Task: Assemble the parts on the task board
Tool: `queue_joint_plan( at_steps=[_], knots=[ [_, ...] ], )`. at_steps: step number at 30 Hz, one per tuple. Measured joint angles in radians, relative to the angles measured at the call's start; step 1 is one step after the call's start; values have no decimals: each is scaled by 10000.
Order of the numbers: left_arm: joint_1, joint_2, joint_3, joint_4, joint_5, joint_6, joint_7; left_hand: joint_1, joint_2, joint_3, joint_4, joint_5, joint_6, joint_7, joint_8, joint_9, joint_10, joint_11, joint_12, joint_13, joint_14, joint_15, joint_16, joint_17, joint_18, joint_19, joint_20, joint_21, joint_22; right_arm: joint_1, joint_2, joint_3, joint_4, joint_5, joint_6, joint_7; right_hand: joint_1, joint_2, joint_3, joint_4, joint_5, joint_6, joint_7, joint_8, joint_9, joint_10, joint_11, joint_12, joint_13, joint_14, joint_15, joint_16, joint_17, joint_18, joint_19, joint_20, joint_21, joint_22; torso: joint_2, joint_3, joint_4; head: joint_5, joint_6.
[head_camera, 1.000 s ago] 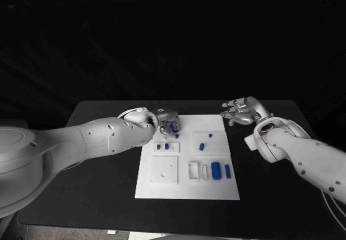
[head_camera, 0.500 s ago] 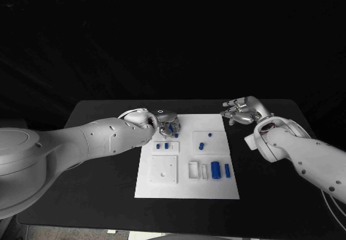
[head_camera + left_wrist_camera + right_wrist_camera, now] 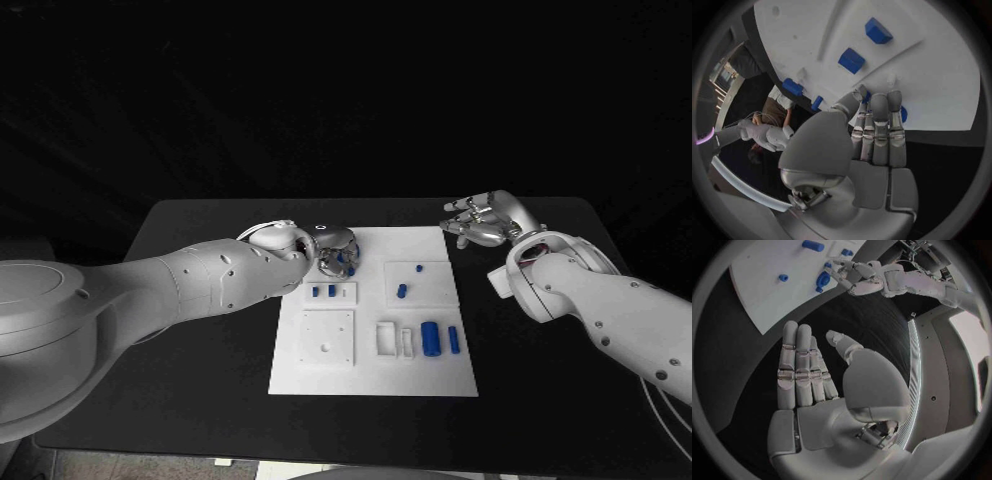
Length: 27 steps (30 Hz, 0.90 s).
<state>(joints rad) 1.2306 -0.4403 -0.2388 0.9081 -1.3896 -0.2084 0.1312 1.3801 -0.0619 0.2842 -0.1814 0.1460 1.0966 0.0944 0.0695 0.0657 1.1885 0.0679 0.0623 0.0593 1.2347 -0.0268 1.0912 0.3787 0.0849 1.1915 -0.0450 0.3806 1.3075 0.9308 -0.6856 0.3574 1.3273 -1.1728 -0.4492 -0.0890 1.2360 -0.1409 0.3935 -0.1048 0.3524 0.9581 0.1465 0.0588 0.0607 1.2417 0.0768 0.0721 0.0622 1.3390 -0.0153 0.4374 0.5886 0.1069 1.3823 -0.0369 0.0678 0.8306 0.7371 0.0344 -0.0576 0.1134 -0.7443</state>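
The white task board (image 3: 433,375) lies mid-table. My left hand (image 3: 336,250) hovers over its far left corner, and a blue part (image 3: 346,264) is pinched between thumb and fingers. In the left wrist view the fingertips (image 3: 879,102) close round that blue part (image 3: 903,114) above the board (image 3: 942,75). The right wrist view shows my left hand (image 3: 861,281) with the blue part (image 3: 823,281) under it. My right hand (image 3: 483,222) is off the board's far right corner, fingers straight and apart (image 3: 801,370), holding nothing.
Two small blue parts (image 3: 325,292) stand in a left-hand fixture, another blue part (image 3: 404,292) and a tiny peg (image 3: 420,269) to their right. A thick blue cylinder (image 3: 431,338) and a thin one (image 3: 454,340) lie beside white blocks (image 3: 387,340). Black table (image 3: 202,380) surrounds the board.
My left hand has turned a little over the board's far left corner, still holding the blue part. My right hand has barely moved.
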Motion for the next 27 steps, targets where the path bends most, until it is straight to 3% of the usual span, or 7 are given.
queue_joint_plan(
  at_steps=[19, 24, 27],
  knots=[
    [-54, 94, 6, -181, 189, 49, -1, -99, -8, -221, 385, -186, -72, 72, 0, 1, 21, -18, 0, 2, 0, 0, 41, -18, 4, 75, 74, -92, -2, 1, -6, 0, 28, 3, -10, -15, 1, 0, 0, 0, 0, 0, 0, 0, -1, 1, -1, 0, 2, 0, -1, 0, 1, -5, 1, -1, 0, 2, 7, -3, 4, -31, -36],
    [-56, 107, 6, -204, 222, 55, -18, -155, 63, -233, 524, -186, 202, 93, 0, 2, 284, -39, 0, 0, 43, 44, 155, -18, 3, 152, 40, -92, 3, 1, 1, 0, 24, 4, -10, -17, 1, 0, 0, 0, 0, 0, 0, 0, -1, 2, -1, 0, 2, 0, -1, 0, 1, -8, 1, -1, 0, 2, 7, -4, 10, -38, -54],
    [-57, 113, 6, -232, 255, 68, -31, -80, 347, -177, 597, -242, 363, 76, 0, 2, 385, -76, 0, 0, 103, 2, 156, -18, 1, 201, 19, -92, 6, 1, 6, 0, 21, 4, -10, -18, 1, 0, -35, 34, 0, 0, 0, 0, -1, 0, 2, 0, 2, 0, -1, 0, -13, -10, 1, -1, 0, -53, 8, -2, 12, -39, -60]
  ],
)
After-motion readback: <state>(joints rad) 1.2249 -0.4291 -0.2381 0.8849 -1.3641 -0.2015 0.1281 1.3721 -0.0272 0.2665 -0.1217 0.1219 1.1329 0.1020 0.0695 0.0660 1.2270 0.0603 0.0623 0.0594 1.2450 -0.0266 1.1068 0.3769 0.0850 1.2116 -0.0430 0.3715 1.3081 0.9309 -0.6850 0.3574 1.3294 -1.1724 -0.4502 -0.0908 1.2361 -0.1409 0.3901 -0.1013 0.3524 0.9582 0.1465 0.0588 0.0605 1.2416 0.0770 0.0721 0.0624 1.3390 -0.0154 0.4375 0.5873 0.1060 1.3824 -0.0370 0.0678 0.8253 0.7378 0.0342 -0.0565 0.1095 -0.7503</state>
